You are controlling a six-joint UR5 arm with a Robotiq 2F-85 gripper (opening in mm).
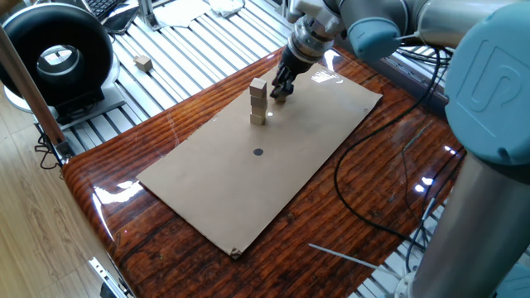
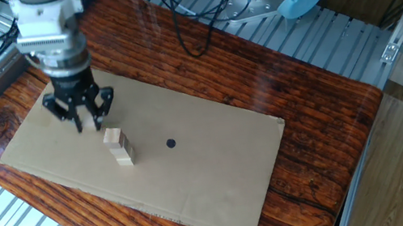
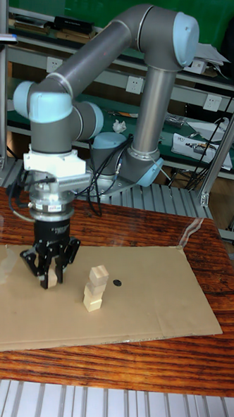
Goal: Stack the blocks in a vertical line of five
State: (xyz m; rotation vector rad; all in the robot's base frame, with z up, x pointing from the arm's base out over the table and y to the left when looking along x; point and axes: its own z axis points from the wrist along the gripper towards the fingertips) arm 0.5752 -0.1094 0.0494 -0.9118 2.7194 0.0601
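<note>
Three pale wooden blocks (image 1: 258, 101) stand in a slightly crooked stack (image 3: 96, 288) on the cardboard sheet (image 1: 248, 178), also seen in the other fixed view (image 2: 118, 146). My gripper (image 3: 52, 280) hangs just beside the stack, a little above the sheet, shut on a fourth block (image 3: 53, 279) that shows between the fingers. The gripper (image 1: 281, 89) is on the far side of the stack in one fixed view, and to its upper left in the other (image 2: 86, 121). One more block (image 1: 144, 63) lies off the table on the metal slats.
A small dark round spot (image 1: 257, 152) marks the cardboard near the stack. A black round device (image 1: 54, 58) stands at the left. Black cables (image 1: 364, 190) trail over the glossy wooden table (image 1: 166, 240). Metal slats surround the table.
</note>
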